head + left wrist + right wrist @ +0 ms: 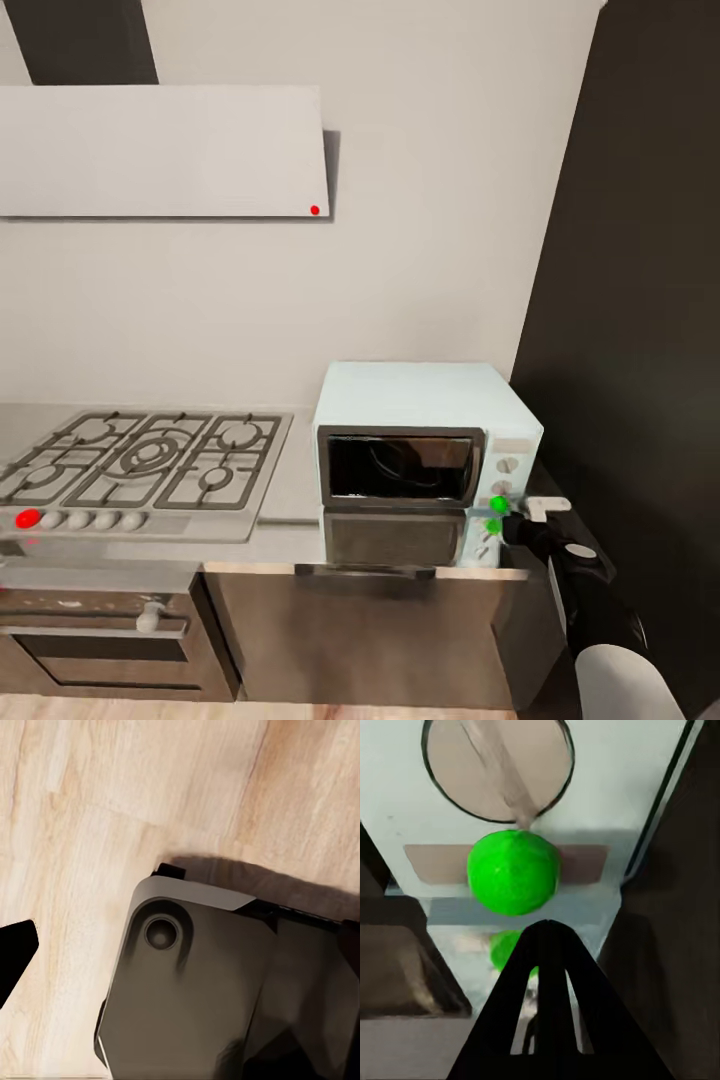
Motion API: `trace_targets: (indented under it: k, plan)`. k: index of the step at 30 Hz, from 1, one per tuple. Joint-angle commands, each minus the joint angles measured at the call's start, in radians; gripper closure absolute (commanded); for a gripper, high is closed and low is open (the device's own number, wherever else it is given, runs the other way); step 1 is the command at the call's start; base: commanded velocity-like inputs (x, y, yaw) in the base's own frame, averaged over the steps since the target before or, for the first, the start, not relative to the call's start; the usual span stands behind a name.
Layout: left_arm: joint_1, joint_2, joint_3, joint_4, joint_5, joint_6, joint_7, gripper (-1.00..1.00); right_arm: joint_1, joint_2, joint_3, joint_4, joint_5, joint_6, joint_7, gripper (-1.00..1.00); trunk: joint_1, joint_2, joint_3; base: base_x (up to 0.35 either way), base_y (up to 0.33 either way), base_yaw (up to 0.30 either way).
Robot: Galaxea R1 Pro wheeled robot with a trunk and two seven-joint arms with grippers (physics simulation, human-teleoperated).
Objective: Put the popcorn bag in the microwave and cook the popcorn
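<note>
Pressing close: right gripper (546, 967) with fingers together in a narrow wedge, holding nothing, tip just short of the green indicator dot (514, 871) under a round knob (497, 766) on the microwave (420, 440) side panel. Microwave on the right end of the countertop (290, 490), door shut; dark glass hides any popcorn bag inside. Left gripper state: cannot tell.

Risks, judged: tip sliding off the dot, nudging the knob instead, or shoving the light box back.

No legible writing or brand.

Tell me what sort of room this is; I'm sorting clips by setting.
A home-style kitchen, rendered in simulation: a gas hob set in a steel countertop, a microwave beside it, and an oven below.
</note>
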Motion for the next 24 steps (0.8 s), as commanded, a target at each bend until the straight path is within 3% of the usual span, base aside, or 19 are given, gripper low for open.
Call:
trace_targets:
  k: [1,7,11,13,15,17,19,20,23,24]
  plan:
    - [0.0,-0.002,-0.009,0.0,0.006,-0.001,0.004,-1.0,-0.001,0.001,-0.005,-0.004,0.01,0.004,0.011,1.0,0.0,-0.002,-0.002,-0.345,0.0,0.0]
    - [0.0,-0.004,-0.009,0.0,0.006,-0.001,0.004,-1.0,-0.001,0.009,-0.001,-0.05,0.013,0.017,0.018,1.0,0.0,-0.002,-0.002,-0.346,0.0,0.0]
    - [-0.001,-0.002,-0.009,0.0,0.006,-0.001,0.005,-1.0,-0.001,0.031,0.002,-0.167,0.013,0.048,0.018,1.0,0.0,-0.002,-0.002,-0.346,0.0,0.0]
    - [0.0,-0.002,-0.008,0.0,0.006,-0.001,0.005,-1.0,0.004,0.051,0.002,-0.201,0.013,0.118,0.018,1.0,0.0,-0.002,-0.002,-0.346,0.0,0.0]
    - [-0.001,-0.002,-0.008,0.0,0.006,-0.001,0.006,-1.0,0.048,0.067,0.004,-0.275,0.012,0.146,0.018,1.0,0.0,-0.002,-0.002,-0.346,0.0,0.0]
    - [0.0,-0.002,-0.008,0.0,0.006,-0.001,0.006,-1.0,0.079,0.12,0.005,-0.317,0.033,0.151,0.018,1.0,0.0,-0.002,-0.002,-0.346,0.0,0.0]
    - [-0.001,-0.002,-0.008,0.0,0.006,-0.001,0.006,-1.0,0.085,0.151,0.005,-0.288,0.111,0.15,0.018,1.0,0.0,-0.002,-0.002,-0.346,0.0,0.0]
    - [-0.001,-0.003,-0.009,0.0,0.006,-0.001,0.006,-1.0,0.086,0.151,0.004,-0.24,0.136,0.144,0.018,1.0,0.0,-0.002,-0.002,-0.346,0.0,0.0]
    - [0.0,-0.003,-0.009,0.0,0.006,-0.001,0.006,-1.0,0.086,0.151,0.003,-0.145,0.143,0.14,0.017,1.0,0.0,-0.002,-0.002,-0.346,0.0,0.0]
    - [0.0,-0.003,-0.008,0.0,0.006,-0.001,0.006,-1.0,0.086,0.151,-0.001,-0.068,0.141,0.138,0.013,1.0,0.0,-0.002,-0.002,-0.346,0.0,0.0]
